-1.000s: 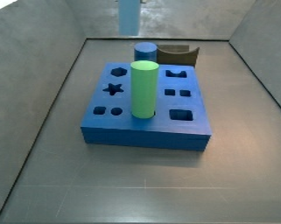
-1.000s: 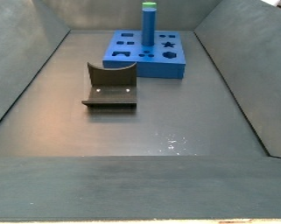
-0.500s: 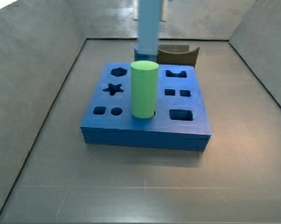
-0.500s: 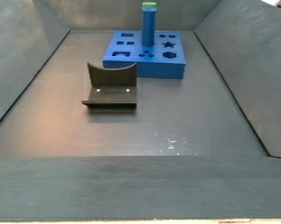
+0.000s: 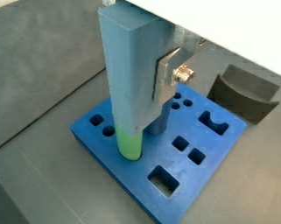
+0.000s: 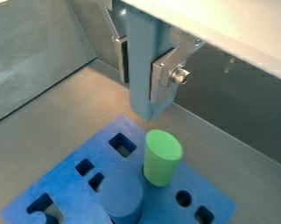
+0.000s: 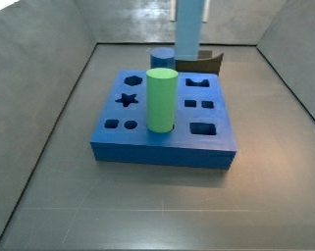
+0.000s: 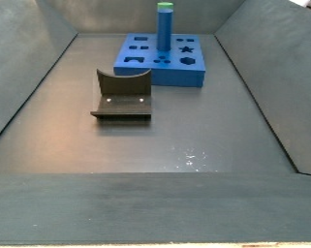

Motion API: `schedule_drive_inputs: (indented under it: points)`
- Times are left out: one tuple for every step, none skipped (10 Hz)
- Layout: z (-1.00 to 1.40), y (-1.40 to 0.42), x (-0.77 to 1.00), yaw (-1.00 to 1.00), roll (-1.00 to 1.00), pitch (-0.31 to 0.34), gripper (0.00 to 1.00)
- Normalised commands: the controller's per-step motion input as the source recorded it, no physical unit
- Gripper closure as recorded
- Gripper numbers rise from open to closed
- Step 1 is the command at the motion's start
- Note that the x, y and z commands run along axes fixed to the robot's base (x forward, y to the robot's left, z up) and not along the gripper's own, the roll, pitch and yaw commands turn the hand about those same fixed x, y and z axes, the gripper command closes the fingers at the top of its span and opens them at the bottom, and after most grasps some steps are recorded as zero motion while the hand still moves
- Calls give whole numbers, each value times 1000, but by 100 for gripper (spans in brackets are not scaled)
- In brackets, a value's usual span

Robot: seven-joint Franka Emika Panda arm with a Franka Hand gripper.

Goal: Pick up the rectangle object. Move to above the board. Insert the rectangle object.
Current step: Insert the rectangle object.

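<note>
My gripper (image 6: pixel 144 72) is shut on the rectangle object (image 6: pixel 145 52), a tall light-blue bar held upright between the silver fingers (image 6: pixel 166 75). The bar also shows in a wrist view (image 5: pixel 129 70) and in a side view (image 7: pixel 188 29), hanging above the far part of the board (image 7: pixel 167 127). The board is a royal-blue block with shaped holes, seen in both wrist views (image 5: pixel 178 153) (image 6: pixel 66 179) and far back in a side view (image 8: pixel 162 60). The bar's lower end is clear of the board's top.
A green cylinder (image 7: pixel 161 98) (image 6: pixel 161 156) stands upright in the board, with a darker blue cylinder (image 7: pixel 163 57) (image 6: pixel 125 199) behind it. The dark fixture (image 8: pixel 121 97) (image 5: pixel 250 92) stands on the floor beside the board. Grey walls enclose the floor.
The bar has moved to the right across the side view and come down further into the picture, now over the board's far right part. The board and cylinders have not moved.
</note>
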Motion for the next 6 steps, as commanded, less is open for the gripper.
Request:
schedule_drive_inputs:
  points:
    - [-320, 0, 1000, 0, 0, 20, 100]
    - [-374, 0, 1000, 0, 0, 23, 100]
    - [-374, 0, 1000, 0, 0, 23, 100]
    - [-394, 0, 1000, 0, 0, 49, 100]
    - [-406, 0, 1000, 0, 0, 74, 100]
    - [-189, -120, 1000, 0, 140, 71, 100]
